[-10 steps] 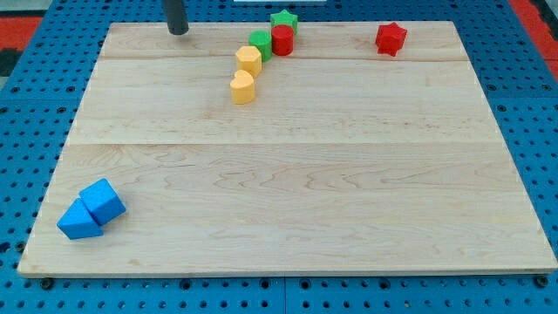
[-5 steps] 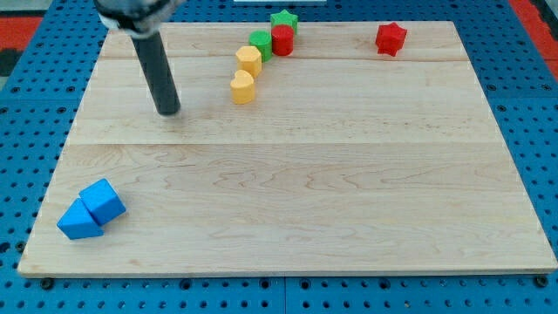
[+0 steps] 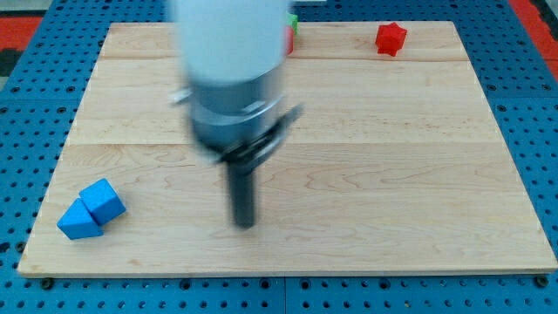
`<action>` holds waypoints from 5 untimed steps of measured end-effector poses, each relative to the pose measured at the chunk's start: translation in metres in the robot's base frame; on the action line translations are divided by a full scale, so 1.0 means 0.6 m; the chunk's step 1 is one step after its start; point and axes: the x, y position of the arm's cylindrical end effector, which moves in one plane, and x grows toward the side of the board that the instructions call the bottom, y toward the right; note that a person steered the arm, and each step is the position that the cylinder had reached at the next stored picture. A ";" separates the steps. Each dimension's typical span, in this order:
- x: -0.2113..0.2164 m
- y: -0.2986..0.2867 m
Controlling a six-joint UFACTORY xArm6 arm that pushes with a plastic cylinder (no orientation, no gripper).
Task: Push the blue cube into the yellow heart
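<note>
On the pale wooden table (image 3: 366, 166), low and slightly left of centre, my tip (image 3: 244, 223) touches down on bare boards, the blurred white-and-grey arm body (image 3: 234, 78) above it masking the yellow blocks at 12 o'clock. The end effector is a plain dark rod (image 3: 243, 192); it has nothing to open or close and holds nothing. The small blue cube (image 3: 104, 200) sits near the table's 8 o'clock corner, touching a blue wedge-like block (image 3: 78, 221) on its lower-left side, well apart from my tip at roughly its 9 o'clock. The yellow heart cannot be seen in this view. A red star-shaped block (image 3: 391, 37) lies at 1 o'clock, with a sliver of a green block (image 3: 293, 23) just showing past the arm. To push well, my tip likely needs to swing round to the cube's 7 o'clock side, beside the blue neighbour without dragging it along, then drive toward 1 o'clock. No containers appear on the table.
</note>
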 end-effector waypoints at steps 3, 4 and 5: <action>-0.028 -0.234; -0.121 -0.200; -0.146 -0.127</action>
